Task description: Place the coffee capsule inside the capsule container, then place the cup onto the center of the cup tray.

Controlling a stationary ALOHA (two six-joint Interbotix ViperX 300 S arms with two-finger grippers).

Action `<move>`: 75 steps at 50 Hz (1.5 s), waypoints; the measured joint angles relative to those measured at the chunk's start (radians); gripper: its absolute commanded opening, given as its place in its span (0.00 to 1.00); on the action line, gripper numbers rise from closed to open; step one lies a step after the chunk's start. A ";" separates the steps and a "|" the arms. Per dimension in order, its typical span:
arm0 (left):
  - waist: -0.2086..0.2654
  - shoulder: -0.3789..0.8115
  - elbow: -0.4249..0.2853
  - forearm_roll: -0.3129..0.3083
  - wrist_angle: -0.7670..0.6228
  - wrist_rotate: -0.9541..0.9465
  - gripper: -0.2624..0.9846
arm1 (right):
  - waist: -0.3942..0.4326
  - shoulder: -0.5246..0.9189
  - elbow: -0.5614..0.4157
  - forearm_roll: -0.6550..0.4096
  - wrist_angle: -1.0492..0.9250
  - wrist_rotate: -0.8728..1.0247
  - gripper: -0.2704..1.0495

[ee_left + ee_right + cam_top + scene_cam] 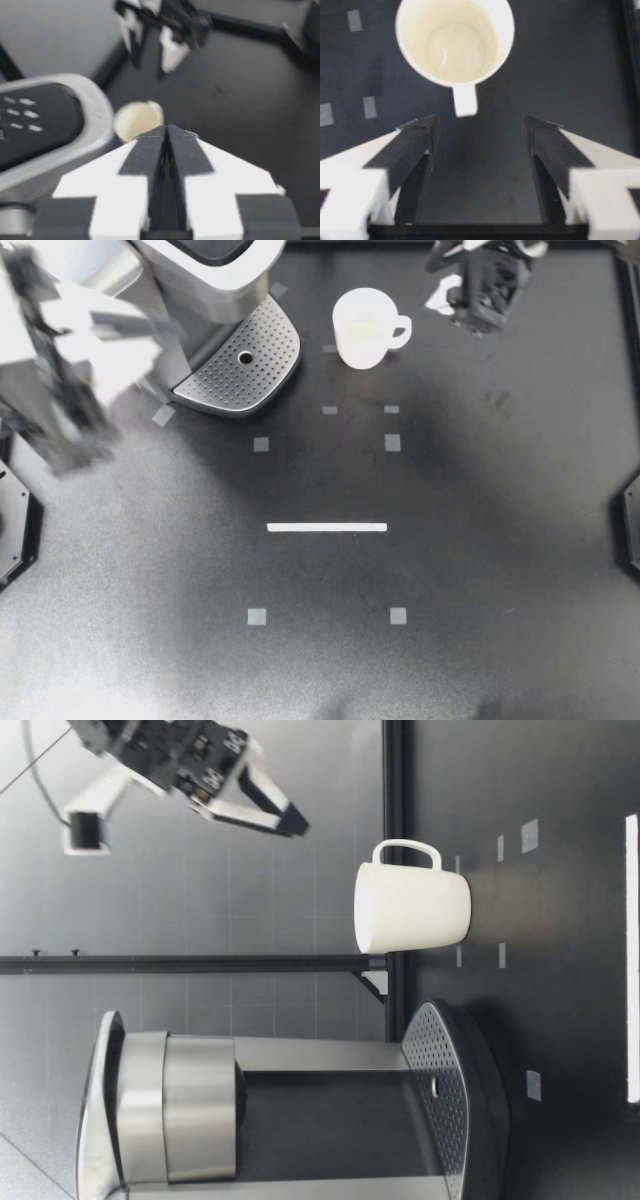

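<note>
A white cup stands upright beside the coffee machine, its handle toward my right gripper. That gripper hovers open above the table, just off the handle side of the cup; in the right wrist view the empty cup lies ahead of the fingers, handle pointing back between them. My left gripper hangs blurred and high beside the machine; its fingers are shut together on nothing. The perforated cup tray is bare. No capsule shows in any view.
The machine's body rises tall over the tray. Small grey tape squares and a white strip mark the black table. Black frames edge the table at left and right.
</note>
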 measured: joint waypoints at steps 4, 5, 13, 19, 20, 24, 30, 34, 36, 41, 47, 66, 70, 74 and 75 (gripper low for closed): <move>0.000 -0.012 0.000 0.037 0.028 -0.006 0.32 | -0.002 0.035 -0.014 0.026 0.002 -0.025 0.68; 0.000 -0.014 0.000 0.044 0.035 -0.006 0.32 | -0.002 0.041 -0.017 0.028 0.002 -0.028 0.68; 0.000 -0.028 0.000 0.080 0.067 -0.008 0.32 | -0.002 0.075 -0.029 0.037 0.009 -0.048 0.68; 0.000 -0.051 0.002 0.091 0.069 -0.008 0.32 | 0.000 0.089 -0.029 0.043 0.023 -0.058 0.68; 0.000 -0.054 0.002 0.094 0.069 -0.008 0.32 | 0.000 0.094 -0.029 0.043 0.025 -0.060 0.68; 0.000 -0.066 0.005 0.100 0.071 -0.008 0.32 | 0.000 0.104 -0.029 0.046 0.029 -0.074 0.68; 0.000 -0.074 0.003 0.109 0.071 -0.008 0.32 | 0.003 0.120 -0.029 0.048 0.031 -0.094 0.67; 0.000 -0.072 0.006 0.112 0.071 -0.008 0.32 | 0.006 0.132 -0.029 0.049 0.029 -0.104 0.67; 0.000 -0.074 0.006 0.112 0.071 -0.008 0.32 | 0.008 0.137 -0.031 0.051 0.028 -0.106 0.67; 0.000 -0.072 0.009 0.114 0.071 -0.008 0.32 | 0.009 0.152 -0.035 0.054 0.023 -0.114 0.67; 0.000 -0.072 0.009 0.115 0.071 -0.008 0.32 | 0.009 0.167 -0.043 0.057 0.015 -0.118 0.67; 0.000 -0.072 0.009 0.118 0.075 -0.008 0.32 | 0.025 0.209 -0.051 0.058 0.008 -0.127 0.60; 0.000 -0.072 0.009 0.118 0.075 -0.008 0.32 | 0.025 0.212 -0.051 0.058 0.005 -0.132 0.54; 0.000 -0.072 0.009 0.120 0.075 -0.008 0.32 | 0.025 0.210 -0.051 0.058 -0.002 -0.133 0.46; 0.000 -0.072 0.009 0.118 0.075 -0.008 0.32 | 0.025 0.212 -0.051 0.058 -0.003 -0.135 0.44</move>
